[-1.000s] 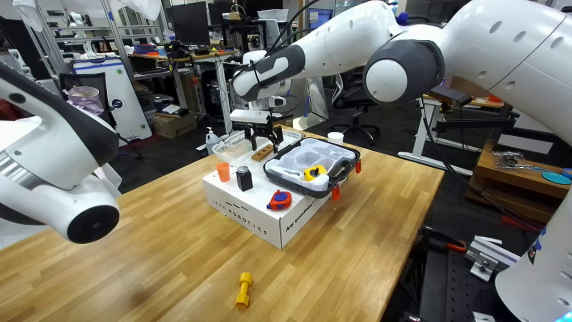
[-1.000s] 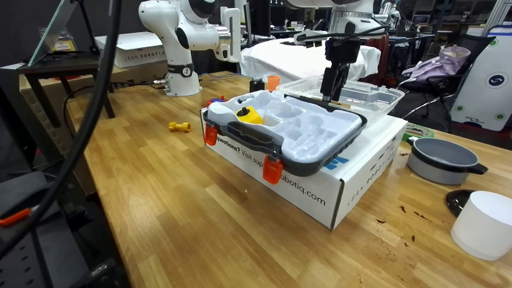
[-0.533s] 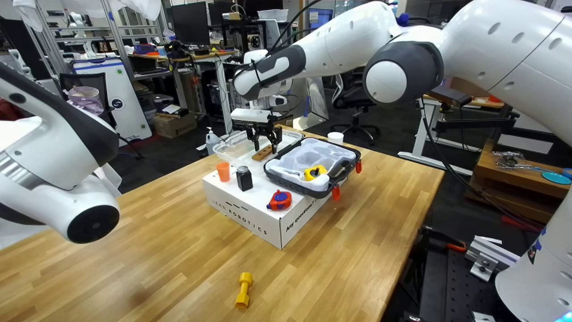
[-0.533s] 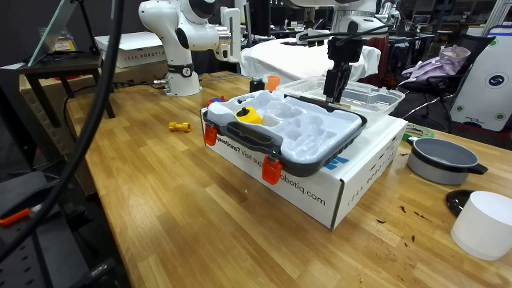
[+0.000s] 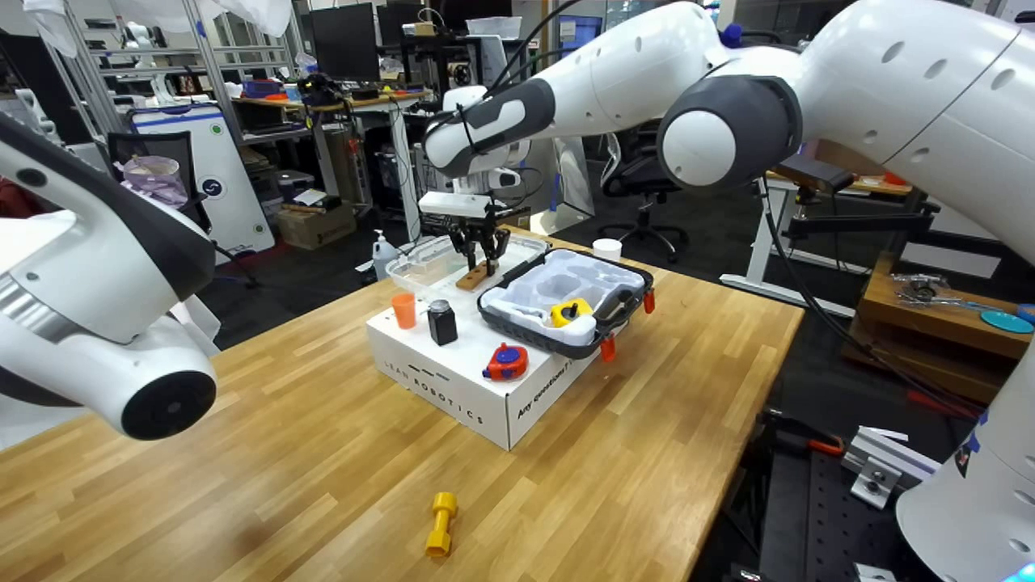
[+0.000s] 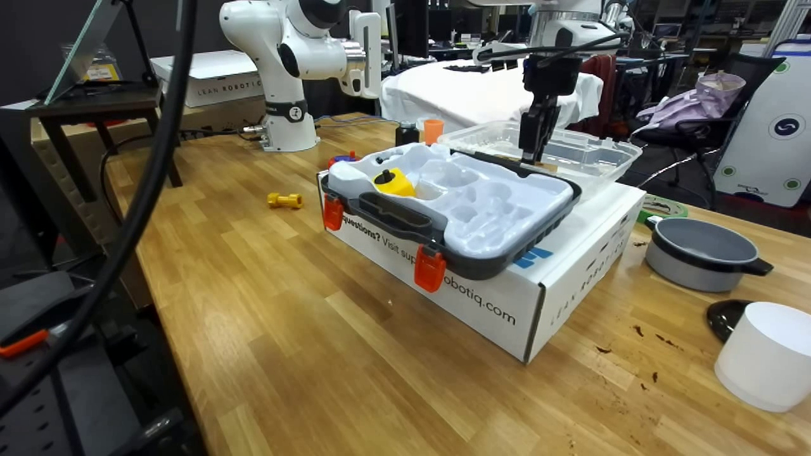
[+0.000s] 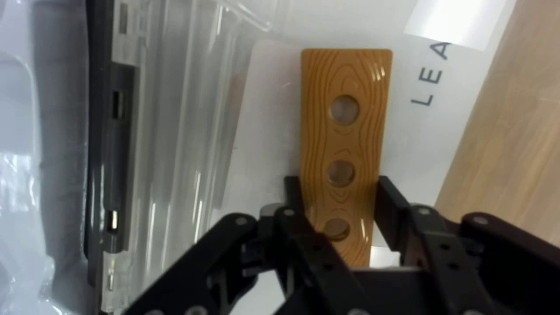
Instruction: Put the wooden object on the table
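Observation:
The wooden object (image 7: 343, 144), an orange-brown slab with dark grain lines and three round holes, lies flat on top of the white box (image 5: 441, 400). In the wrist view my gripper (image 7: 340, 190) has one finger against each long side of it, around the middle and lower holes, and is shut on it. An exterior view shows the gripper (image 5: 481, 269) reaching down onto the slab's far part. In another angle the slab (image 6: 546, 167) is mostly hidden behind the case. The table (image 5: 283, 453) is the honey-coloured plank top under the box.
Close beside the slab is an open black case (image 6: 488, 269), and the slab lies in its clear lid (image 6: 608, 152). An orange cup (image 5: 404, 310), black bottle (image 5: 442, 322) and red-blue toy (image 5: 507, 363) share the box. On the table are a yellow piece (image 5: 441, 524), grey pot (image 6: 703, 253) and white cup (image 6: 766, 361).
The gripper's fingers have come together from wide apart onto the slab's two sides. The gripper has also shifted slightly. The slab looks to be in the same place.

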You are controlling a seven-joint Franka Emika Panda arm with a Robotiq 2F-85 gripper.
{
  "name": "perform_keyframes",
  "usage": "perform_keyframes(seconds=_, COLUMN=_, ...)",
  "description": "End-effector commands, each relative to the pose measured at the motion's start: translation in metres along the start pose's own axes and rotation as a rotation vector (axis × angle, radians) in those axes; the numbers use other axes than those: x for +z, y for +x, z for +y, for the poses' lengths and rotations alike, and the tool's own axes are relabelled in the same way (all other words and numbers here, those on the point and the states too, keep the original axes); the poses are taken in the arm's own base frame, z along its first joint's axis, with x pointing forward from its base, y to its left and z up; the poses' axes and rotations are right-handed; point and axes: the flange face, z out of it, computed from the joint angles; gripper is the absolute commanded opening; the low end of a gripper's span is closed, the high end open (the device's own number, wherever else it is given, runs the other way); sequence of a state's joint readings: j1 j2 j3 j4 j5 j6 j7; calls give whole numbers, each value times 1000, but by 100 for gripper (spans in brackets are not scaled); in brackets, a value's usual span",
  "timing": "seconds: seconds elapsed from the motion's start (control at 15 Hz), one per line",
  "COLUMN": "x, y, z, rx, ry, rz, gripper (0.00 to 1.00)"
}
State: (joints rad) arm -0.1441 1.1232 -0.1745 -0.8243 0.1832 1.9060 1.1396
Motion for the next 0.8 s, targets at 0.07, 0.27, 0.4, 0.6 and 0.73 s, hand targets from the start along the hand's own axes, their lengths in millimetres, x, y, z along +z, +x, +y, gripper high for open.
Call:
perform_keyframes(seconds=0.07, x=-9, y=6, z=0, rx=24, ry=8, rz=-24, gripper=18)
perform_keyframes(seconds=0.27, x=-30, y=6, z=-1, rx=-18, ry=33, rz=-25, gripper=18)
perform_keyframes(seconds=0.4, x=-47, y=5, z=0, rx=-69, ry=43, rz=-15, gripper=18)
perform_keyframes(seconds=0.6, x=-70, y=3, z=4, rx=-172, ry=36, rz=-4, gripper=18)
perform_keyframes(seconds=0.73, x=-87, y=-5, z=8, rx=-277, ry=25, rz=-8, gripper=18)
